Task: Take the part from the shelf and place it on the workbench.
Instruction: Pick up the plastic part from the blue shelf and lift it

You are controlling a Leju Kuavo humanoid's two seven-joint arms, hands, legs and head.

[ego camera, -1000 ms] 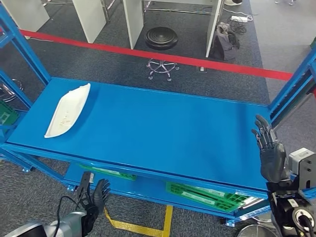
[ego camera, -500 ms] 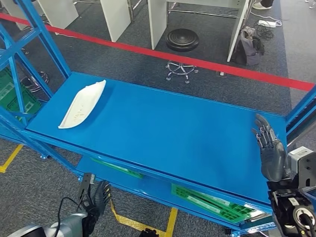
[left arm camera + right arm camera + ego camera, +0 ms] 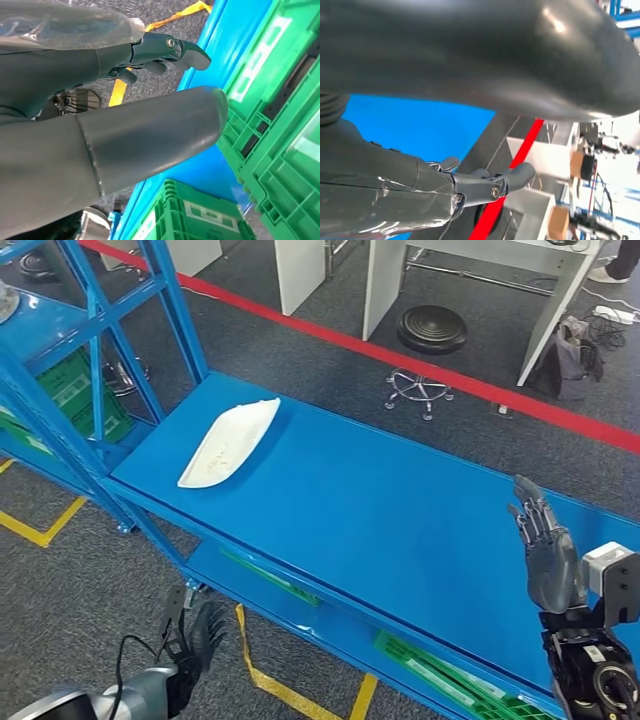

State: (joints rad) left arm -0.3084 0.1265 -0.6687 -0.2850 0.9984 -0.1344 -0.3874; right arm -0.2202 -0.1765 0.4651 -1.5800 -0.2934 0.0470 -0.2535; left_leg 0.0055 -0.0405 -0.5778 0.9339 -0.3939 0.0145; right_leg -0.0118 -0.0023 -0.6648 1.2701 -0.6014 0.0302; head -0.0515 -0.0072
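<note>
Right hand [image 3: 549,552] upright — fingers apart

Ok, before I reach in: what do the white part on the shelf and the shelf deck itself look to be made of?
The white part: looks like thin moulded plastic or foam, matte, with a shallow dished shape and raised rim; which of the two is unclear. The shelf deck: likely painted sheet metal, with a smooth, glossy blue surface showing soft reflections and a folded front edge.

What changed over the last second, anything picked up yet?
Nothing picked up. The whole head view has shifted, so the camera turned left; that is no move of the things. The white part lies as before on the blue shelf. The left hand and right hand stay open and empty.
</note>
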